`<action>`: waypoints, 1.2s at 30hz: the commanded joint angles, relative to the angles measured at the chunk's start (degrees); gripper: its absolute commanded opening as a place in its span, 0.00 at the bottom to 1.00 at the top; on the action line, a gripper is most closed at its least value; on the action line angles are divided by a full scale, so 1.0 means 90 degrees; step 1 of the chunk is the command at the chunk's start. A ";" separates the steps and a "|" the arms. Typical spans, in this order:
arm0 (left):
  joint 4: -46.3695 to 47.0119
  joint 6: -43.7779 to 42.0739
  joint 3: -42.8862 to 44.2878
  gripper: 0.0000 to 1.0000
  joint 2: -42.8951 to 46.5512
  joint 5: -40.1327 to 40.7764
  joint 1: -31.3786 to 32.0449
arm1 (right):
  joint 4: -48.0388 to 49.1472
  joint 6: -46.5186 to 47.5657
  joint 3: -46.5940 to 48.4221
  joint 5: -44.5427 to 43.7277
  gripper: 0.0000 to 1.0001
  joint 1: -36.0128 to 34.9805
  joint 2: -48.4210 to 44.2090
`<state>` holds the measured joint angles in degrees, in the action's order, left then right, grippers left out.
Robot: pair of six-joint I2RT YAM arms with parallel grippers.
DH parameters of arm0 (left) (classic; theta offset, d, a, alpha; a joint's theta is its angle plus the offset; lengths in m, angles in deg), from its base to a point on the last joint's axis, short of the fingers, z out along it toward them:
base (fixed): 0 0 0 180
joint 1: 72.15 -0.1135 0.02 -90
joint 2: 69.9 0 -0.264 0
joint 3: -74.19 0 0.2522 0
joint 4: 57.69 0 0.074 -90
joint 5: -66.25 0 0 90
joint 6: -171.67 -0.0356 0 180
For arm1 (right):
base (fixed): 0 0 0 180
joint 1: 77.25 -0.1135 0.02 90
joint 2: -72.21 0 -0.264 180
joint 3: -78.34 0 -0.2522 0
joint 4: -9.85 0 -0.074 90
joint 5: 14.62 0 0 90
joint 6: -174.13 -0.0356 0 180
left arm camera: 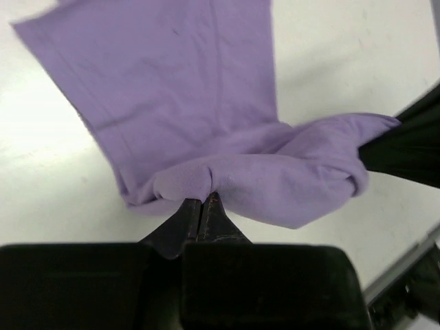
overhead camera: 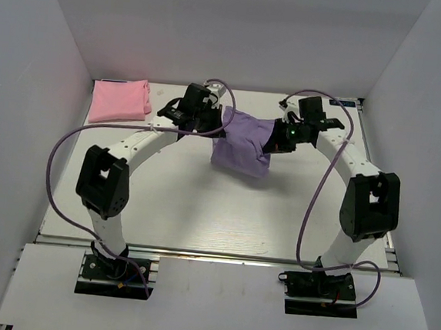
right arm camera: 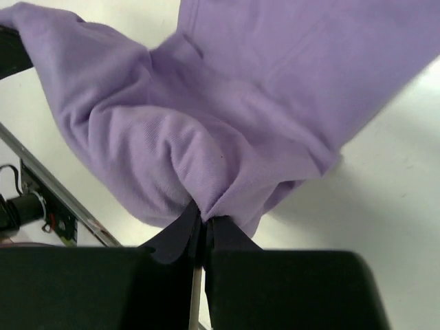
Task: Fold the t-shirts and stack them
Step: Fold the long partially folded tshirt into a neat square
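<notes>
A lavender-purple t-shirt [overhead camera: 242,144] hangs bunched between both arms over the far middle of the table. My left gripper [overhead camera: 218,123] is shut on its left edge; in the left wrist view the cloth [left arm camera: 206,124] puckers at the closed tips [left arm camera: 204,201]. On the shirt's right edge my right gripper [overhead camera: 273,142] is shut; the right wrist view shows fabric [right arm camera: 227,124] pinched at its tips [right arm camera: 203,218]. The lower part of the shirt drapes toward the table. A pink t-shirt [overhead camera: 120,100] lies folded at the far left corner.
White walls enclose the table [overhead camera: 201,210] on the left, back and right. Purple cables [overhead camera: 59,159] loop beside each arm. A metal rail [right arm camera: 48,185] runs along the table's near edge, away from the held shirt.
</notes>
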<state>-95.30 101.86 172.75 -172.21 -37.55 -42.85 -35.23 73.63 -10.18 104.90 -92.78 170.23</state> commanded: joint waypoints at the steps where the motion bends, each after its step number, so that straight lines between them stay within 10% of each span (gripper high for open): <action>1: -0.0435 -0.0084 0.0870 0.00 -0.0505 0.0528 -0.0208 | -0.0377 0.0005 0.0981 -0.0087 0.00 0.0211 0.0475; 13: -0.0328 -0.0143 0.2707 0.00 -0.1855 -0.0097 -0.0785 | -0.1111 0.0394 0.3678 0.0743 0.00 0.0798 0.2331; 30: 0.1233 0.0101 0.3137 0.08 -0.2949 -0.0820 -0.1166 | 0.0411 -0.0472 0.4432 0.2482 0.02 0.1208 0.3903; 32: 0.1556 0.0199 0.3273 0.24 -0.3290 -0.0820 -0.1166 | 0.0890 -0.0755 0.4471 0.2230 0.26 0.1286 0.4001; 33: 0.1634 0.0199 0.3515 0.43 -0.3427 -0.0762 -0.1166 | 0.0997 -0.0912 0.4461 0.2151 0.82 0.1276 0.4147; 34: 0.1780 0.0199 0.3644 0.84 -0.3563 -0.0761 -0.1224 | 0.1356 -0.1010 0.4500 0.1792 0.90 0.1334 0.4197; 36: 0.1840 0.0199 0.4120 1.00 -0.3943 -0.0683 -0.1224 | 0.1506 -0.1195 0.4772 0.1565 0.90 0.1403 0.4284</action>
<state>-84.22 103.28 203.87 -206.17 -44.04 -52.97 -29.39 67.64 28.24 122.54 -81.52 208.06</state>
